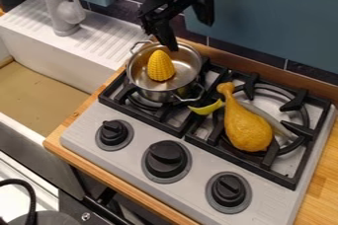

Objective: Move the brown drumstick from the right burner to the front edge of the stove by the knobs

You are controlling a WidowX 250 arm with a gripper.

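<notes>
While the grey stove top [86, 130] takes up the middle of the view, the white sink [56, 76] sits beside it with a grey faucet [63, 14] at its far edge. Three black knobs [166, 159] line the front of the stove, and black grates cover both burners.

The black gripper [190, 35] hangs down from the top edge, over the far rim of the metal pot [155, 94]. Its two fingers stand well apart with nothing between them, so it has hold of nothing. One fingertip is near the pot's rim; whether it touches I cannot tell.

The pot stands on the left-hand burner in the view, upright and uncovered. The large toy drumstick [245, 125] lies on the other burner's grate, outside the pot, its thin end towards the sky-blue panel behind. A grey strip [267, 119] shows beside and partly beneath it; what it belongs to is unclear.

As things lie, the yellow corn [160, 66] is inside the pot, narrow end up and free of the gripper, so its placement there looks complete. The smaller yellow-green curved piece [206, 108] is outside the pot, between it and the drumstick, as yet unplaced in any container.
</notes>
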